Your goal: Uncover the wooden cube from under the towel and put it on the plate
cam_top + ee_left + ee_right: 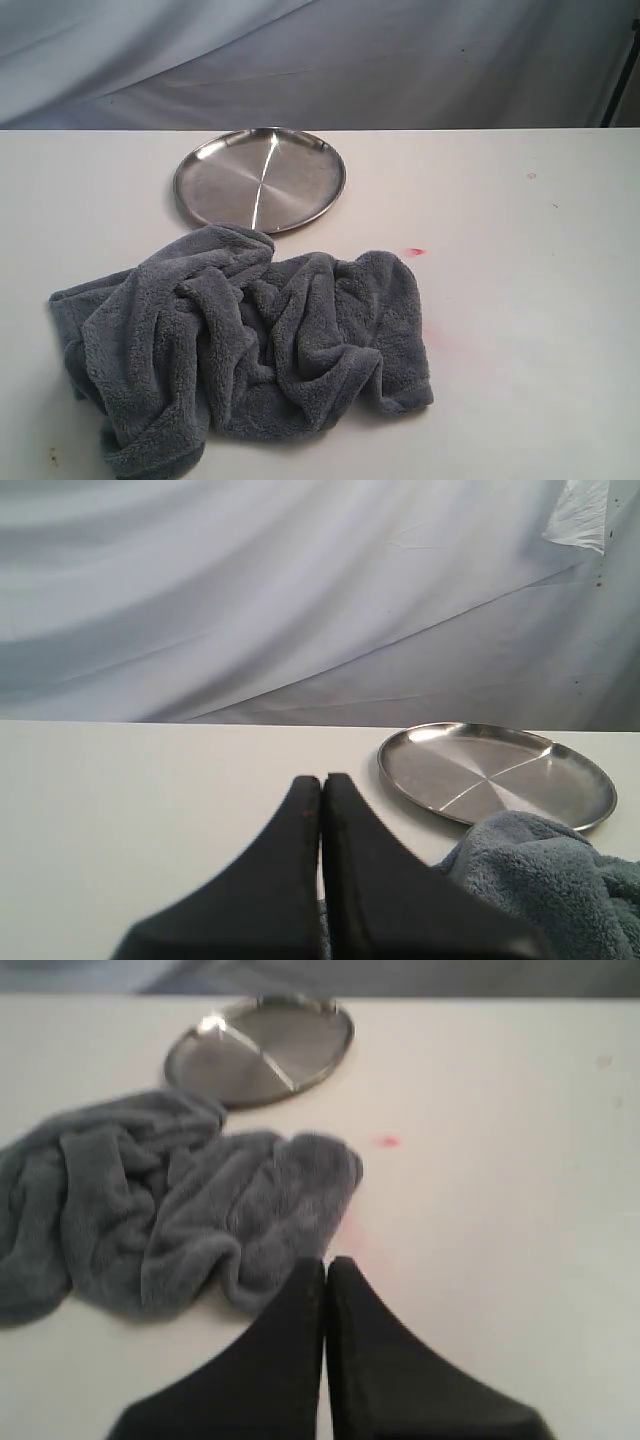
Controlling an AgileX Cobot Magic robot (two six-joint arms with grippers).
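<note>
A dark grey fluffy towel point(245, 345) lies crumpled on the white table, one fold touching the rim of the round silver plate point(260, 178) behind it. The wooden cube is hidden. Neither arm appears in the exterior view. The left wrist view has my left gripper point(322, 780) shut and empty, well above the table, with the towel point(540, 875) beside it and the plate point(497, 775) beyond. My right gripper point(326, 1262) is also shut and empty, hovering near the towel point(170, 1210)'s corner, the plate point(260, 1045) farther off.
The white table point(530, 330) carries a small red mark point(415, 251) and a faint pink smear right of the towel. A grey cloth backdrop point(320, 60) hangs behind the table's far edge.
</note>
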